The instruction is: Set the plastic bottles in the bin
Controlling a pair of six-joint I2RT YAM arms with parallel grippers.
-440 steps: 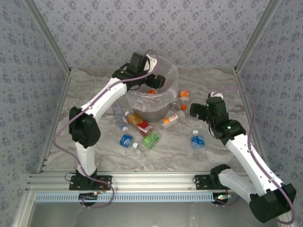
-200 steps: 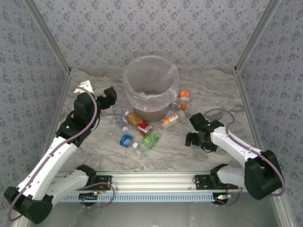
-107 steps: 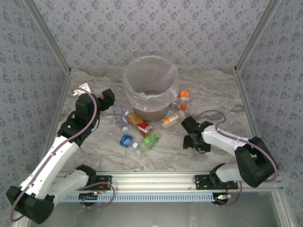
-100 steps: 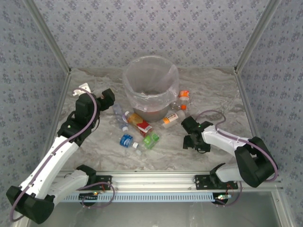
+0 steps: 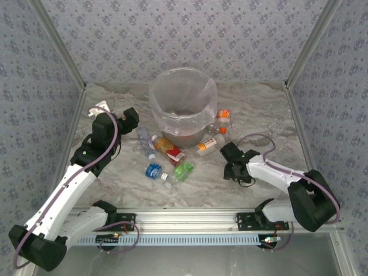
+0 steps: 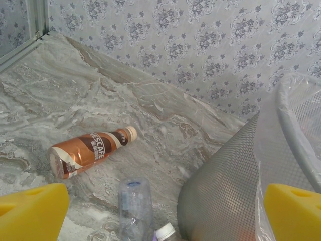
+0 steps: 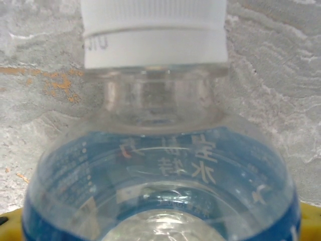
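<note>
Plastic bottles are seen mostly on the counter (image 5: 259, 103), so the task is judged to be far from finished. On the near side of the bin (image 5: 154, 95) lie a clear bottle (image 5: 145, 141), a red bottle (image 5: 169, 150), a blue bottle (image 5: 153, 171) and a green bottle (image 5: 184, 171). By the bin's right side an orange-labelled bottle (image 5: 207, 144) and an orange-capped bottle (image 5: 223, 115) are found. In the left wrist view a brown bottle (image 6: 90, 150) is seen on its side, left of the bin. Each of these has yet to be lifted in. What lies in the bin cannot be told through its cloudy wall and bag, though something dark is made out at the bottom.

The right gripper (image 5: 232, 167) is set low on the counter, near and to the right of the bin but apart from it. In its wrist view a water bottle (image 7: 160, 201), white-capped and blue-banded, is seen lying between the yellow pads (image 7: 311, 221). Whether it is clamped cannot be told. The left gripper (image 5: 131, 117) is spread wide with nothing in it, just left of the bin.

The counter is covered in a grey-brown marbled sheet, rumpled towards the back. It is enclosed on three sides by walls (image 5: 190, 34) papered in a grey-blue floral pattern, with aluminium posts (image 5: 302, 52) at the corners. A rail (image 5: 184, 219) is fixed along the near edge, where the arms are bolted.
</note>
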